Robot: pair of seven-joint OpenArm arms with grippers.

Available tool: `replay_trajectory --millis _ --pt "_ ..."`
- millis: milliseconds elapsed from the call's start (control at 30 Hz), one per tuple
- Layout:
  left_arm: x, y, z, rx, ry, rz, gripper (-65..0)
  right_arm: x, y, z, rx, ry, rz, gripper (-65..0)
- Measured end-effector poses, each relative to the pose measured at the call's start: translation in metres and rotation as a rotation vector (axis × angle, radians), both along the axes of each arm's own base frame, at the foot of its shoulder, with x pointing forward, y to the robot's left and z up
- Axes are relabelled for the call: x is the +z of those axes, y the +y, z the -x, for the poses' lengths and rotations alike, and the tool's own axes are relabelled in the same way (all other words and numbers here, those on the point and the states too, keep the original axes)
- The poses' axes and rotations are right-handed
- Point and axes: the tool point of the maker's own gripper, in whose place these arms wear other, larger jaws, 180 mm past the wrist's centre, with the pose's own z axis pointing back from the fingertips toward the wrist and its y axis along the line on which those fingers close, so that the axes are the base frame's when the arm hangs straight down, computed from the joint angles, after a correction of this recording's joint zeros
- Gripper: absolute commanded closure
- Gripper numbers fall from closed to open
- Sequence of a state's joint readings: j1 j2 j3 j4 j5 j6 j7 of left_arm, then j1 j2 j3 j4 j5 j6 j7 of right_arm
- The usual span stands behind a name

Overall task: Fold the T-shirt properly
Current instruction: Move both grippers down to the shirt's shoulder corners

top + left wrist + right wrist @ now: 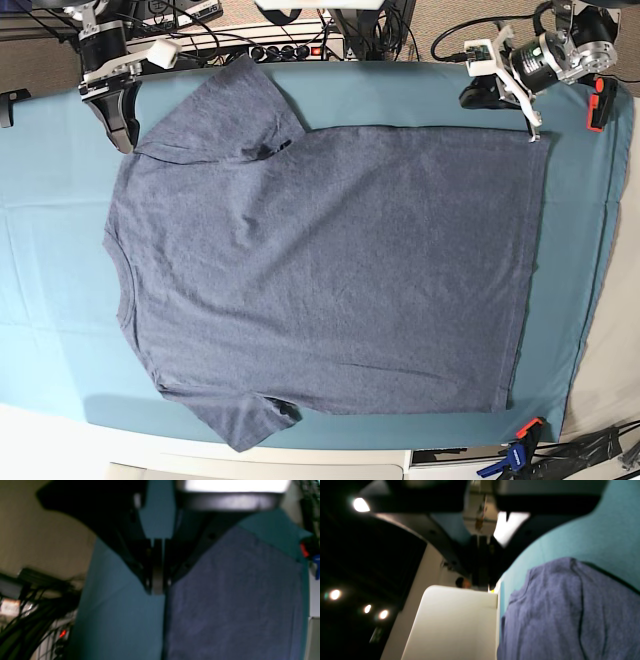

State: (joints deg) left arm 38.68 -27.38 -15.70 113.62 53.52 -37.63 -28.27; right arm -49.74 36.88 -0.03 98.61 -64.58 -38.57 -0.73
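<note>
**Shirt spread flat on the teal worktop, both pincers clenched and empty**

A teal cloth (50, 250) covers the worktop from edge to edge. Beyond its far edge lie black cables (200, 25) and a power strip (285, 48) on a carpeted floor. Clamps grip the cloth at the right: an orange one (597, 105) far, a blue and orange one (517, 455) near.

The T-shirt (330, 270) lies flat in the middle, covering most of the cloth. Its long axis runs left to right: neck at the left, straight hem at the right. One sleeve points to the far side, the other to the near side. No lettering shows.

The right pincer (122, 140) is clenched on nothing, at the far left by the shoulder. The left pincer (535, 130), likewise clenched and empty, stands at the hem's far right corner.
</note>
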Motion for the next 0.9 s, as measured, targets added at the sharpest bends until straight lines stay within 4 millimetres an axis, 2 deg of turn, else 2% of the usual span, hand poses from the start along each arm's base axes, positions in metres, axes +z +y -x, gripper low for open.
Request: replay_trajectory --millis 100,200,267,400,467,567,667,833,900 --pt "0.002 0.015 -0.014 0.029 -0.082 -0.085 0.0 0.003 -0.001 -0.004 0.034 -0.001 0.025 0.0" --pt "0.007 0.04 -0.032 0.139 -0.172 -0.18 0.0 0.005 -0.002 -0.006 0.058 0.0 0.043 0.0" --pt "0.014 0.05 -0.042 0.22 -0.218 -0.185 0.0 0.006 -0.003 -0.007 0.069 0.005 0.053 0.0" --pt "0.028 0.089 -0.055 0.437 -0.332 -0.279 0.0 0.004 -0.003 -0.009 0.083 0.024 0.067 0.0" --pt "0.036 0.099 -0.055 0.493 -0.401 -0.317 0.0 0.0 -0.005 -0.009 0.082 0.048 0.075 0.0" --pt "0.04 0.095 -0.041 0.47 -0.476 -0.374 0.0 -0.003 -0.004 -0.009 0.089 0.066 0.061 0.0" --pt "0.031 0.073 -0.021 0.395 -0.468 -0.364 0.0 -0.004 -0.002 -0.008 0.088 0.072 0.047 0.0" --pt "0.026 0.05 -0.016 0.358 -0.459 -0.31 0.0 -0.005 0.003 -0.006 0.116 0.079 0.045 0.0" --pt "0.018 0.041 -0.012 0.304 -0.411 -0.293 0.0 -0.005 0.007 -0.005 0.14 0.081 0.044 0.0"
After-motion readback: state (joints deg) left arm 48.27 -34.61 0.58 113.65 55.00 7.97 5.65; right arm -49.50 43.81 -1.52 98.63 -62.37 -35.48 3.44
